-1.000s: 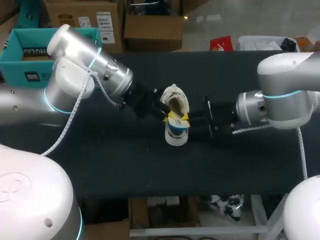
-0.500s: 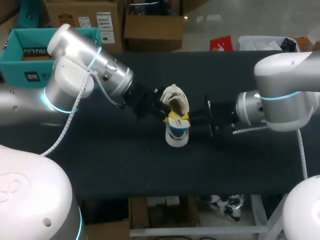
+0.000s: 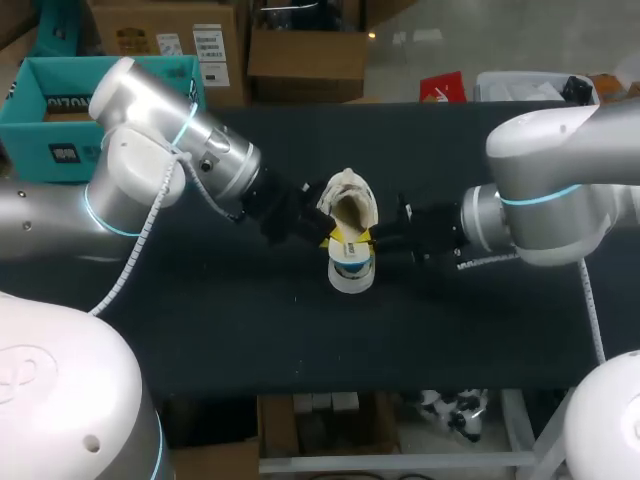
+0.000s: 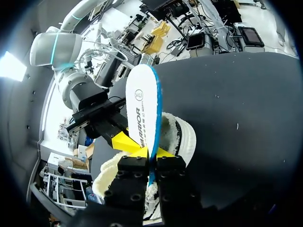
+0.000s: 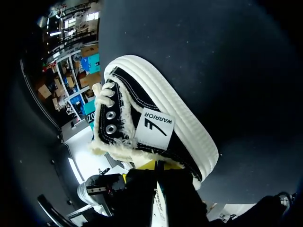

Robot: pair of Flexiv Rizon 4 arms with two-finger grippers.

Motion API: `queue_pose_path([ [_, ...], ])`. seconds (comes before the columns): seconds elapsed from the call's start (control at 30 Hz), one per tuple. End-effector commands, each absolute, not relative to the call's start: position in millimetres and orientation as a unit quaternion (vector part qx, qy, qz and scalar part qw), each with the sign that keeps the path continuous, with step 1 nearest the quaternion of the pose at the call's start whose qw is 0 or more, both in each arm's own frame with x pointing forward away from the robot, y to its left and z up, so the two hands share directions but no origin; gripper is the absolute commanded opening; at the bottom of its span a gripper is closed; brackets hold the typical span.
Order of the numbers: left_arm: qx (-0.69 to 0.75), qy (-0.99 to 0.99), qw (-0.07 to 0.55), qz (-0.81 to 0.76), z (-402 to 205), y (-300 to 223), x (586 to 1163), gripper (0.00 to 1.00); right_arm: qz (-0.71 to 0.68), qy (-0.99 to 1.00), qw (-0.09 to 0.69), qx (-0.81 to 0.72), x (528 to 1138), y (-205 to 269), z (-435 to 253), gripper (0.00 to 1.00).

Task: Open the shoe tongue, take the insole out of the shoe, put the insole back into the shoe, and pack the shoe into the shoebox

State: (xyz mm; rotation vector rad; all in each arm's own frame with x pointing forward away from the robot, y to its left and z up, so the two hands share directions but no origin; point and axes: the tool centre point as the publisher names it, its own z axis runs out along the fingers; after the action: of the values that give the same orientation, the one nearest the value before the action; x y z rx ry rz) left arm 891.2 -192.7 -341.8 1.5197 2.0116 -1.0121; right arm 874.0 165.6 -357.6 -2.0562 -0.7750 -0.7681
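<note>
- On the insole (image 4: 144, 109) I see a round logo and one word in dark print.
- On the shoe (image 5: 128, 97), a white side label (image 5: 154, 128) bears a word and a mark.
- The teal box (image 3: 60, 105) carries white print.

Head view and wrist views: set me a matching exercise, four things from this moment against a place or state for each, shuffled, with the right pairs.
1 white insole with a blue edge
2 black canvas shoe with a white rubber sole
3 left hand
4 right arm

a comes in from the head view's right, up to the shoe
b rests on the dark table
c shut on the insole
d sticks out of the shoe

Pairs: 1-d, 2-b, 3-c, 4-a.
</note>
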Motion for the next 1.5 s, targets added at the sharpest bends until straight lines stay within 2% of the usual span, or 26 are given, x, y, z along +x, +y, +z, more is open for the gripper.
queue_pose_path([
  [0.03, 0.544, 0.721, 0.216, -0.371, -354.1, -192.5, 896.4, 0.00, -0.302, -0.307, 0.397, -0.811, 884.2, 170.5, -369.6, 0.00],
  [0.43, 0.534, 0.715, 0.226, -0.390, -354.0, -194.7, 907.3, 0.00, -0.310, -0.306, 0.383, -0.815, 884.7, 167.2, -368.1, 0.00],
  [0.47, 0.535, 0.714, 0.226, -0.391, -352.2, -195.2, 904.0, 0.17, -0.310, -0.306, 0.382, -0.815, 884.6, 166.8, -367.3, 0.00],
  [0.5, 0.536, 0.712, 0.227, -0.393, -350.0, -195.0, 901.6, 0.39, -0.311, -0.306, 0.381, -0.815, 884.3, 166.3, -366.3, 0.00],
  [0.57, 0.536, 0.710, 0.229, -0.395, -346.3, -193.7, 897.7, 0.45, -0.312, -0.307, 0.380, -0.815, 883.7, 165.0, -364.9, 0.00],
  [0.67, 0.538, 0.706, 0.233, -0.398, -340.0, -189.5, 891.4, 0.48, -0.313, -0.306, 0.379, -0.815, 883.2, 161.8, -363.4, 0.00],
  [0.8, 0.539, 0.700, 0.239, -0.403, -332.2, -185.4, 876.9, 0.46, -0.314, -0.304, 0.379, -0.816, 884.0, 156.9, -363.7, 0.00],
  [0.93, 0.537, 0.696, 0.242, -0.410, -328.6, -183.4, 866.8, 0.27, -0.315, -0.301, 0.380, -0.816, 885.3, 153.6, -365.4, 0.00],
  [1.17, 0.541, 0.694, 0.236, -0.412, -332.4, -191.7, 858.8, 0.23, -0.314, -0.300, 0.388, -0.813, 888.4, 152.6, -368.6, 0.00],
  [1.23, 0.542, 0.693, 0.236, -0.413, -331.7, -193.6, 858.1, 0.00, -0.314, -0.300, 0.389, -0.812, 888.6, 153.3, -368.8, 0.00],
  [1.5, 0.539, 0.699, 0.237, -0.405, -331.2, -195.1, 861.6, 0.00, -0.314, -0.299, 0.394, -0.811, 882.2, 156.6, -366.3, 0.00],
])
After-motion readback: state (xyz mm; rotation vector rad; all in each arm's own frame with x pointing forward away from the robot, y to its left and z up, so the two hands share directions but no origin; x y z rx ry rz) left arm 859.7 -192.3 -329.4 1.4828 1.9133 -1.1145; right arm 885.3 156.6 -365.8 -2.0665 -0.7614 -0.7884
